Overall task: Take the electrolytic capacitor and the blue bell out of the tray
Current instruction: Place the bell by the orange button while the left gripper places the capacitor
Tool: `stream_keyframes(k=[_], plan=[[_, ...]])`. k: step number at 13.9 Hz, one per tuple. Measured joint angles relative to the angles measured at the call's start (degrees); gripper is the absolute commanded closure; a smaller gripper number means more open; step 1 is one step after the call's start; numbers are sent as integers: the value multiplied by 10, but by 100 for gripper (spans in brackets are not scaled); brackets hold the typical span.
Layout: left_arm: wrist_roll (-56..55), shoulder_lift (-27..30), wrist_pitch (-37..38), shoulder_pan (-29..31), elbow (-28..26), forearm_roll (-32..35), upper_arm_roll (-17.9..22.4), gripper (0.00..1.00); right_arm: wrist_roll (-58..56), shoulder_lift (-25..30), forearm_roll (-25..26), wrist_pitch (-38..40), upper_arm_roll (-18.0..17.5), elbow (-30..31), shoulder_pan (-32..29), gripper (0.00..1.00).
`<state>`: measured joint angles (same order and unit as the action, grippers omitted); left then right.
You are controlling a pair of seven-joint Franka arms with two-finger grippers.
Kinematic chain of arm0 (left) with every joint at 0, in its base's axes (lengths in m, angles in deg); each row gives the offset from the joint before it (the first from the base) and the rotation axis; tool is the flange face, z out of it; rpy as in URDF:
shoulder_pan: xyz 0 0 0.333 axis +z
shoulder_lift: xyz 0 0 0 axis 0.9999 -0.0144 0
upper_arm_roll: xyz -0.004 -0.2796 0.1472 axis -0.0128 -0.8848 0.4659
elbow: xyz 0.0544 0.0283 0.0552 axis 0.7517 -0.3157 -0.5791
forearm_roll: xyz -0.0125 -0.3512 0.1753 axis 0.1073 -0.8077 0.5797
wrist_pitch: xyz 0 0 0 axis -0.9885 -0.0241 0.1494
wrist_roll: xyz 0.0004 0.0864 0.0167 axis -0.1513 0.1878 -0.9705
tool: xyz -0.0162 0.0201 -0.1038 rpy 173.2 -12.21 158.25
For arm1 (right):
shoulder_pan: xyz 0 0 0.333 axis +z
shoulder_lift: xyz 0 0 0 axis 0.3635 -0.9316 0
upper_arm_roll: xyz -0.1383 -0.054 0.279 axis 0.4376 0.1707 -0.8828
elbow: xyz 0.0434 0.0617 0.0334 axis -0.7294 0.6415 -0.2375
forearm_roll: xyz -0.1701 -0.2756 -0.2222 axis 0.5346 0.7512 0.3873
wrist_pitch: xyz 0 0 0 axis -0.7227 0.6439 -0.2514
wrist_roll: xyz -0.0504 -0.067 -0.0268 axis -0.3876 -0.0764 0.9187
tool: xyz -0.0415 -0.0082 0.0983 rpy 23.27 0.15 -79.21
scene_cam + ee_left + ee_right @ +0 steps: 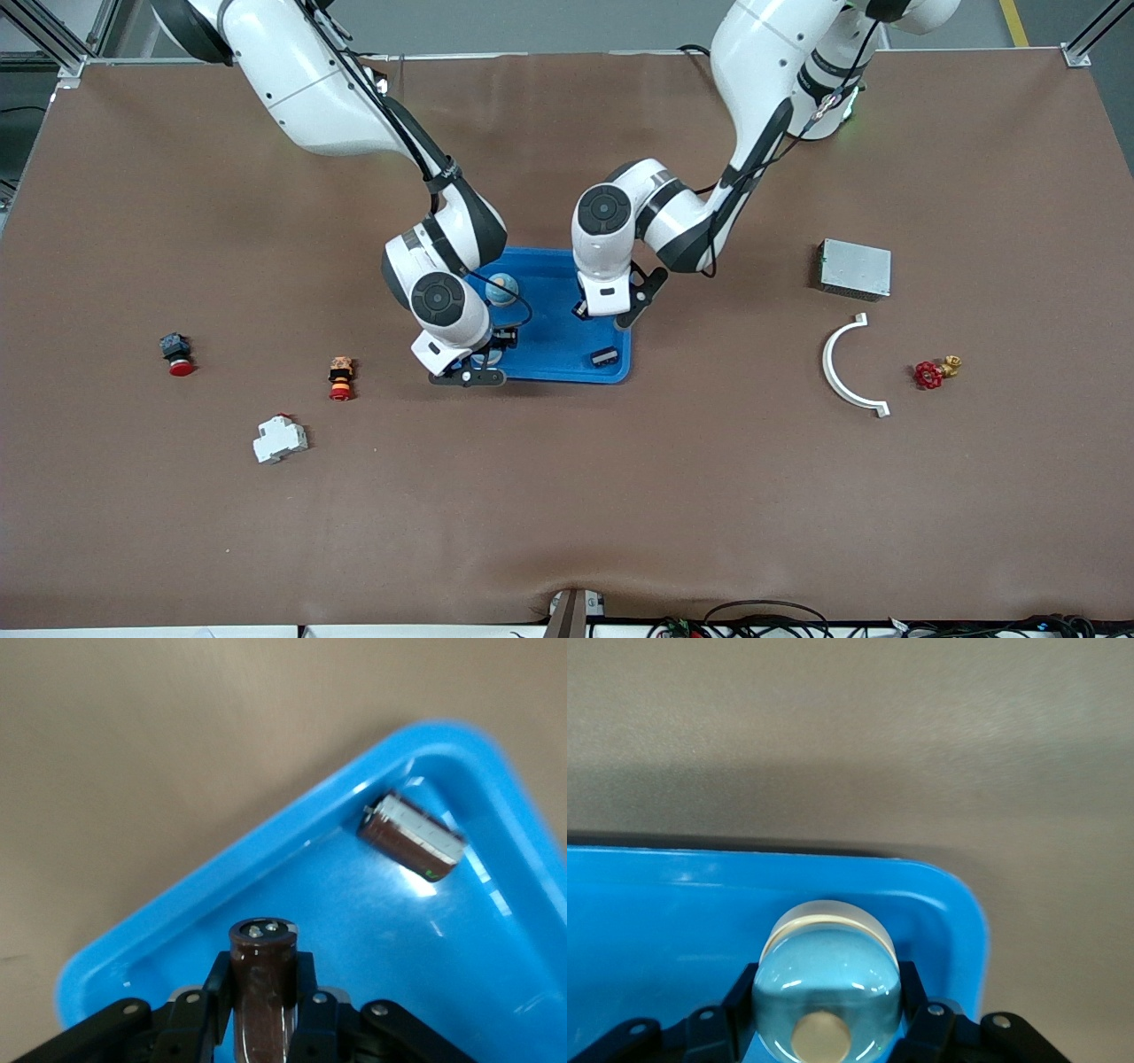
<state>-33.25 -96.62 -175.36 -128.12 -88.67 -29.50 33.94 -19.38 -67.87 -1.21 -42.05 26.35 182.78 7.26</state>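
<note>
A blue tray (554,341) sits mid-table on a brown cloth (567,496), with both arms reaching down into it. The right gripper (485,357) is over the tray's corner nearest the front camera at the right arm's end, its fingers closed on a pale blue domed bell (827,990). The right wrist view shows that bell just inside the rounded rim, with bare cloth outside the edge. The left gripper (595,310) is over the tray's edge toward the left arm's end, clamping a brown capacitor (262,979) upright between its fingers. Only the left wrist view shows this held part clearly, along with a second capacitor (411,835) lying on its side in the tray corner; in the front view that one appears at about five o'clock in the tray. A second bell (501,288) rests at about eleven o'clock in the tray. Open cloth surrounds the tray. Toward the right arm's end lie a red push button (176,354), an orange switch (341,377) and a white breaker (279,439); toward the left arm's end, a grey metal box (854,268), a white curved bracket (846,368) and a red valve (935,371).
</note>
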Motion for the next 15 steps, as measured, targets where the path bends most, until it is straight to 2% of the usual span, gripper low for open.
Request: stream_keyframes(k=[3, 5, 9, 11, 13, 15], plan=[[21, 67, 63, 30, -1, 0, 1, 100, -59, 47, 0, 67, 8, -10, -21, 95], [33, 90, 79, 43, -5, 0, 1, 100, -124, 91, 6, 100, 10, 5, -52, 95], [36, 91, 81, 46, -15, 0, 1, 100, -194, 212, 74, 109, 11, 121, -102, 95], [54, 96, 102, 59, -14, 0, 1, 100, -234, 267, 82, 109, 11, 183, -127, 95], [91, 114, 133, 89, -18, 0, 3, 100, -295, 303, 83, 105, 11, 231, -171, 94], [135, 141, 147, 130, -41, 0, 4, 100, -383, 312, 85, 87, 12, 257, -231, 94]])
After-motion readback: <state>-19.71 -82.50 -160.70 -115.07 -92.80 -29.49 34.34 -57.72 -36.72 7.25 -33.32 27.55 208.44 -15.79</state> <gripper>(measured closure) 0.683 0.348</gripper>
